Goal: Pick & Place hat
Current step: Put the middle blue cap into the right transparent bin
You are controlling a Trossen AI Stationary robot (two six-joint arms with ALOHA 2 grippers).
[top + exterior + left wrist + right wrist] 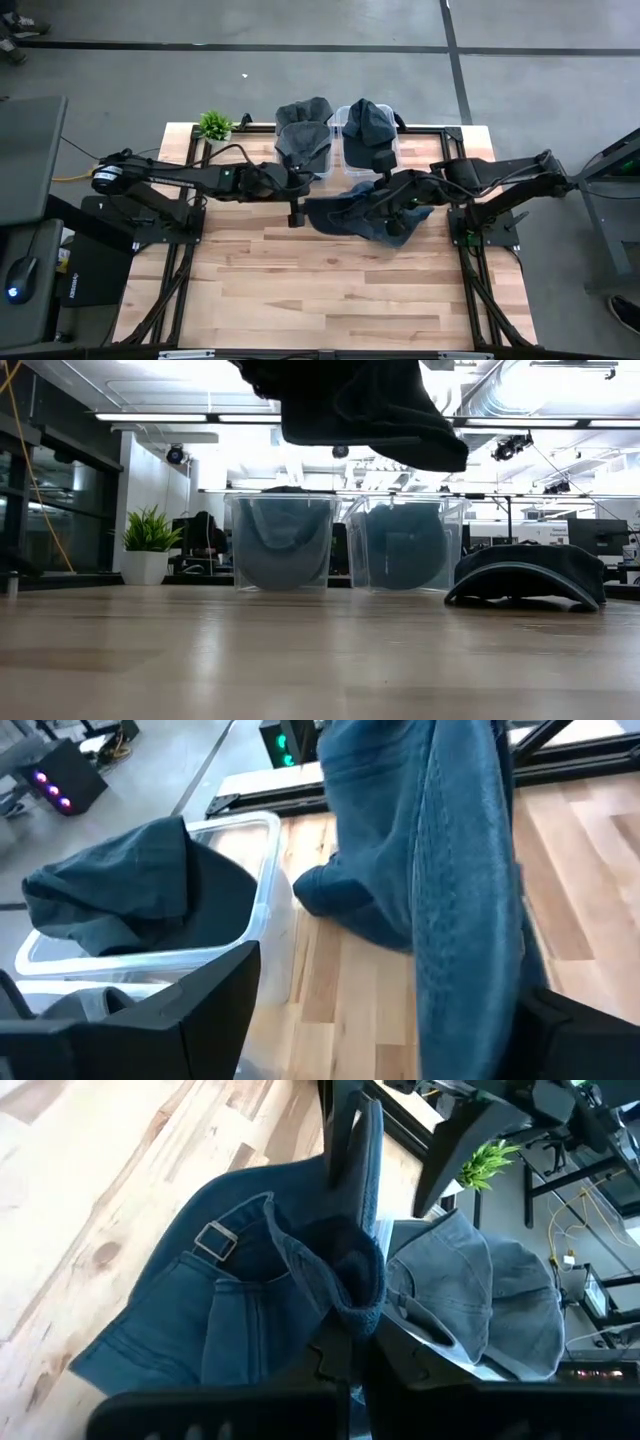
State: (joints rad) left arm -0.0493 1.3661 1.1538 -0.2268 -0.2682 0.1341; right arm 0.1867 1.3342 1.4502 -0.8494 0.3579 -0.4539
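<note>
**Denim hat held by the right gripper above the table centre**

Nearest in the low view, the wooden table (300, 660) fills the foreground; the blue denim hat (360, 400) hangs above it, cut off by the picture's upper edge, so the right gripper does not show there. From above, the hat (365, 213) spreads across the table's middle, between the two arms. The left gripper (296, 207) meets its left edge; the left wrist view shows cloth draped past one dark finger (200, 1010), but the fingers do not pinch the fabric yet. The right gripper (392, 212) is clamped on the hat's crown: in its wrist view the bunched fabric (340, 1285) is drawn in between the fingers, and a metal strap buckle (212, 1238) shows on the cloth. The fingertips themselves are hidden by folds.

A second dark cap (528, 575) lies on the table at the low view's right; in the high view it cannot be made out beneath the right arm.

Farther back stand two clear bins side by side. The left bin (303, 148) and the right bin (366, 142) each hold grey caps heaped over their rims. A small potted plant (214, 125) stands at the table's far left corner.
</note>
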